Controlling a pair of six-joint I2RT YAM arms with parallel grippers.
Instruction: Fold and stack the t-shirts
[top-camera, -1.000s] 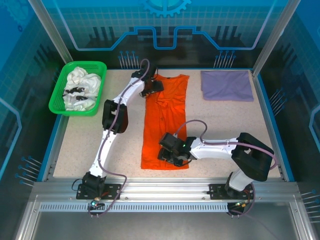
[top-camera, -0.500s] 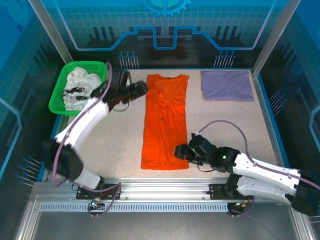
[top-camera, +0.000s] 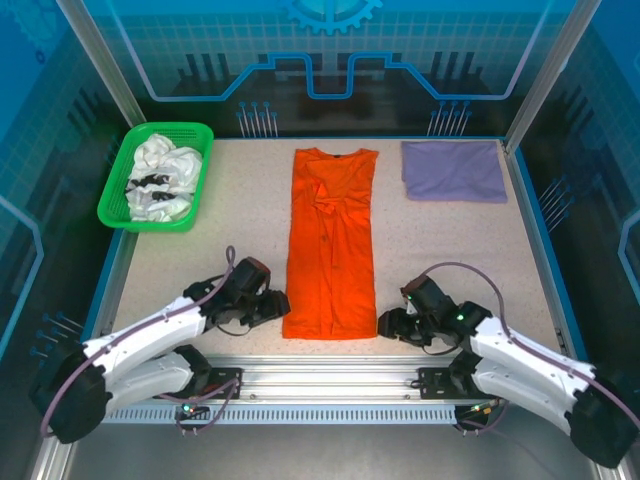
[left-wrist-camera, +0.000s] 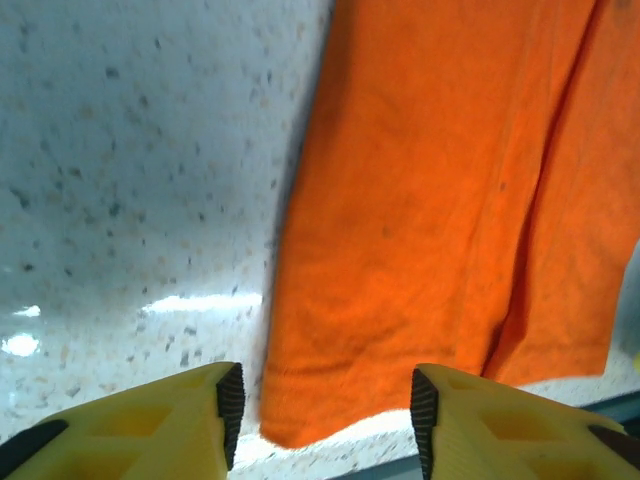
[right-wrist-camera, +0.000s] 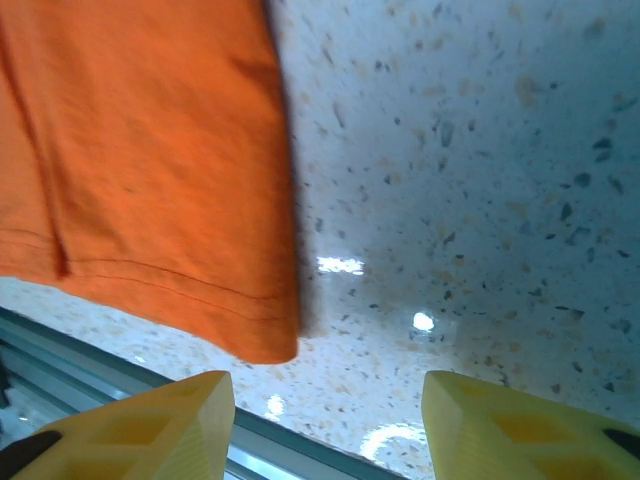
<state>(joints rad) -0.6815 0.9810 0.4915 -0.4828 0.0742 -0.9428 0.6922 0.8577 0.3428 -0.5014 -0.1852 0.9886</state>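
**Both jaws flank the near hem of the orange strip**

The orange t-shirt (top-camera: 332, 240) lies flat on the desk (top-camera: 220, 250), already folded lengthwise into a narrow strip. Its long axis runs straight away from the arm bases, with the collar at the far end and the hem at the near end.

The left arm (top-camera: 150, 340) brings its jaws just beside the shirt's near-left hem corner. The right arm (top-camera: 520, 350) mirrors it just beside the near-right corner. Each arm is nearest its own corner.

In the left wrist view the jaws stand apart and hold nothing. The hem corner of the orange t-shirt (left-wrist-camera: 440, 200) lies just ahead of the yellow fingers (left-wrist-camera: 150, 425), roughly in line with the gap. In the right wrist view the jaws are also apart and empty. There the corner (right-wrist-camera: 270, 345) sits ahead of the gap and nearer the left-hand finger (right-wrist-camera: 150, 420).

The next move looks like a crosswise fold. It turns on each pair of jaws closing in sideways on the hem, then carrying it along the long axis toward the collar.

The lavender t-shirt (top-camera: 453, 170) lies folded beside the orange shirt's collar end, on its right. The green basket (top-camera: 146, 225) of white t-shirts (top-camera: 165, 175) stands well off its far-left side.
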